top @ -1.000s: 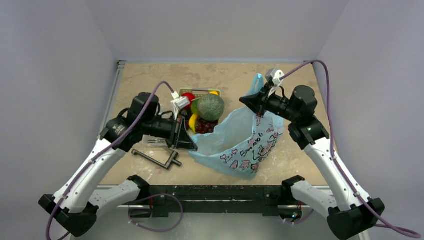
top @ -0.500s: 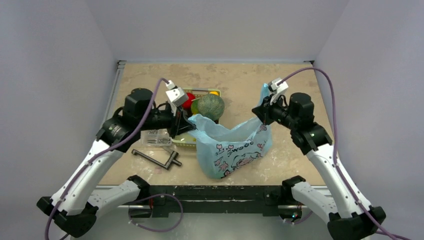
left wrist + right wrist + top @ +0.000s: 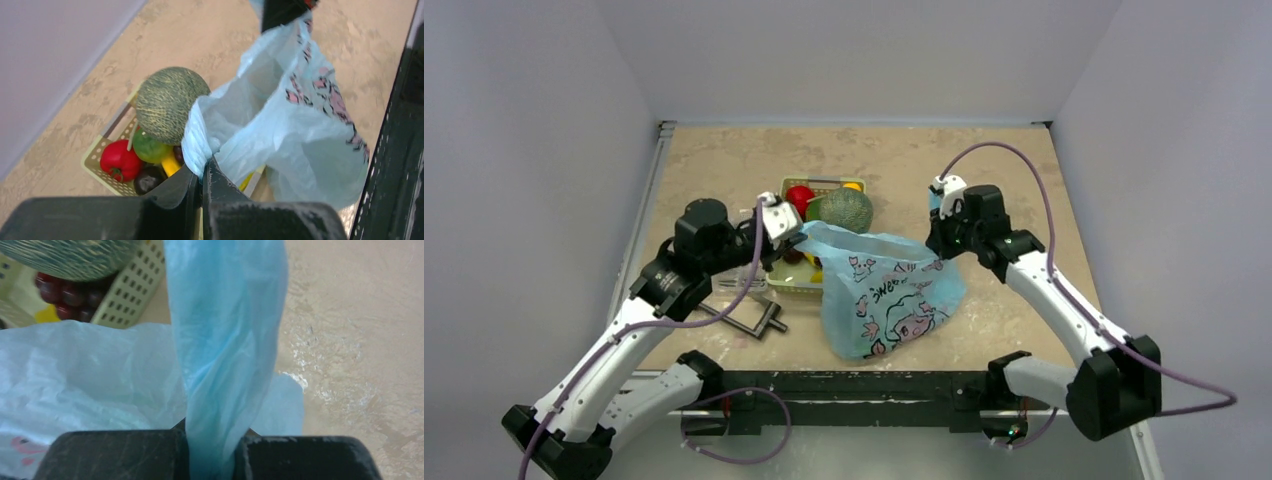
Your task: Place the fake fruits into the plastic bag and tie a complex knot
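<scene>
The light-blue plastic bag [image 3: 886, 295] hangs stretched between my two grippers, its printed side facing up and its bottom on the table. My left gripper [image 3: 796, 240] is shut on the bag's left handle [image 3: 196, 142], above the basket. At the other end, my right gripper [image 3: 939, 232] is shut on the twisted right handle [image 3: 227, 340]. The fake fruits sit in the green mesh basket [image 3: 95, 161]: a netted melon [image 3: 167, 102], red bell pepper, green piece [image 3: 149, 148], banana [image 3: 171, 164] and grapes [image 3: 65, 295]. No knot is in view.
A dark metal crank-shaped tool [image 3: 742, 320] lies left of the bag near the front edge. A clear plastic box [image 3: 736, 284] is half hidden under my left arm. The black front rail [image 3: 854, 385] runs below the bag. Walls close in the table.
The left gripper drew its bag handle toward the back, and the right gripper drew the other toward the front. The bag stayed hanging between them, and the right wrist dropped lower and moved left.
</scene>
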